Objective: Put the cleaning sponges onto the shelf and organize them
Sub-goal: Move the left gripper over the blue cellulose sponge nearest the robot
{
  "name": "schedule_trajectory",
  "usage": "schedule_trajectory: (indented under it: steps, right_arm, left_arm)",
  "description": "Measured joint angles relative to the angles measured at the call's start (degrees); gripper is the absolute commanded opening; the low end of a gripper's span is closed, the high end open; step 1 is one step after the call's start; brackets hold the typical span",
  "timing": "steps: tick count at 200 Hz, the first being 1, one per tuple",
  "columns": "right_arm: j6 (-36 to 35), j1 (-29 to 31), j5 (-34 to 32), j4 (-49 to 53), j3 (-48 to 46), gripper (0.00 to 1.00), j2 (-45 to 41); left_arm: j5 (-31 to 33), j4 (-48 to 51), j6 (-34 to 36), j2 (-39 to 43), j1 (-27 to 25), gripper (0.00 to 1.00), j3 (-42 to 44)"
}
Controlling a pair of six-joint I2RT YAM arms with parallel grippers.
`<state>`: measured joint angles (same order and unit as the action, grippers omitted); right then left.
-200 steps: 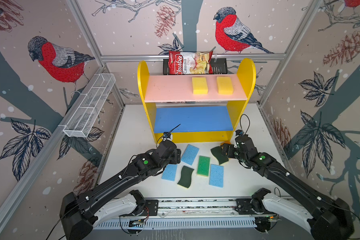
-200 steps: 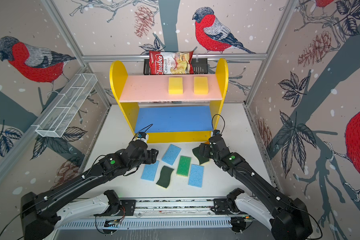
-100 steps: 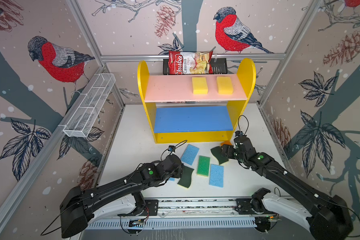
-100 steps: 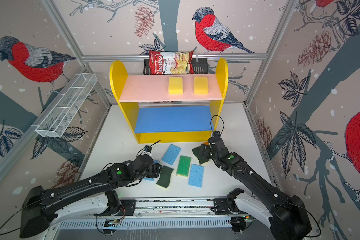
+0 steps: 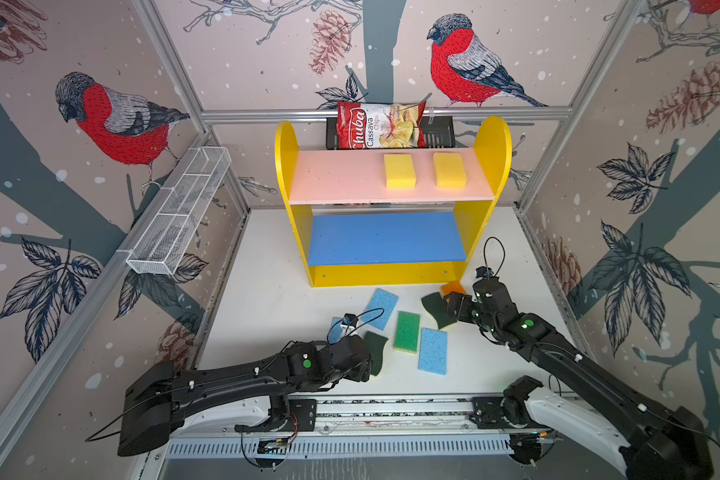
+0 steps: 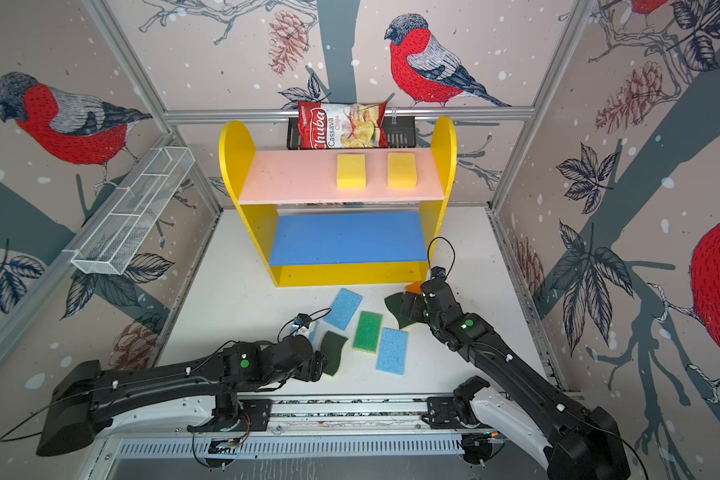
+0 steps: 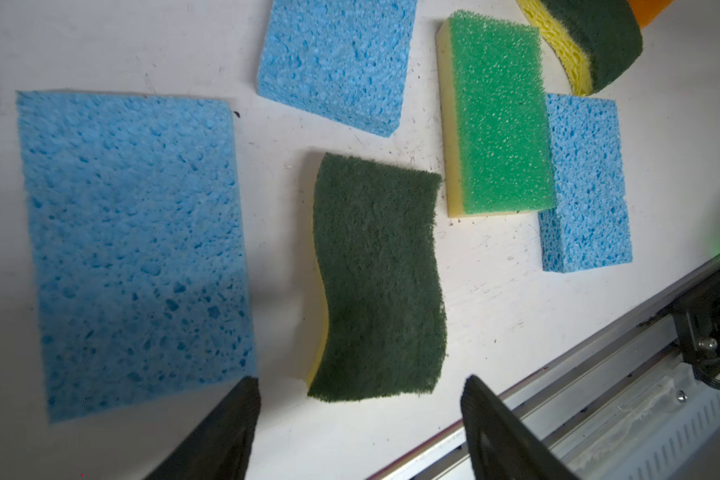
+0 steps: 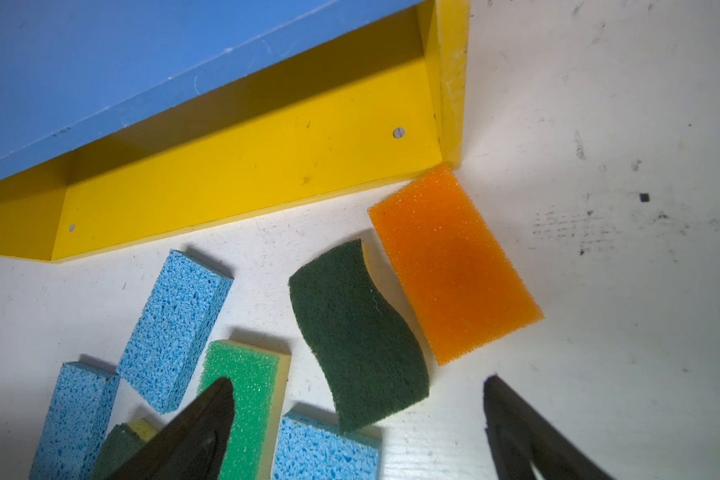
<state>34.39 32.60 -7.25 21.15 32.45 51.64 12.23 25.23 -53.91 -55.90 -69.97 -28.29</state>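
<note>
Left fingers wide apart, empty, over wavy dark-green scouring sponge on scuffed bench, right fingers wide, empty, near second wavy sponge, two yellow foam blocks on pink board of shelf.

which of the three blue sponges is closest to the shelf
The rear blue sponge, just in front of the shelf; the blue sponge beside the left gripper and the rightmost blue sponge lie farther forward.

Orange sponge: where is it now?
The orange sponge lies on the table at the shelf's front right corner, beside a dark-green wavy sponge; the right end effector partly hides it in both top views.
</note>
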Motion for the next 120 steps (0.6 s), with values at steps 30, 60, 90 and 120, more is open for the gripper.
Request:
schedule_trajectory:
  steps: [30, 60, 90, 120]
  right_arm:
    - [0.04, 0.04, 0.0, -0.13, -0.37, 0.94, -0.85]
    - [0.09, 0.07, 0.02, -0.17, -0.81, 0.94, -1.01]
    - [0.07, 0.07, 0.02, -0.79, -0.87, 0.95, -0.94]
    - [-0.02, 0.07, 0.02, -1.38, -0.96, 0.95, -0.46]
  left_arm:
    - [4.11, 5.99, -6.19, -0.79, -0.2, 0.79, -1.22]
    - [8.07, 11.23, -10.84, -0.11, -0.26, 0.8, -1.9]
    - [10.54, 12.68, -12.09, -0.68, -0.26, 0.83, -1.81]
    - [12.72, 13.11, -12.13, -4.15, -0.11, 0.86, -1.31]
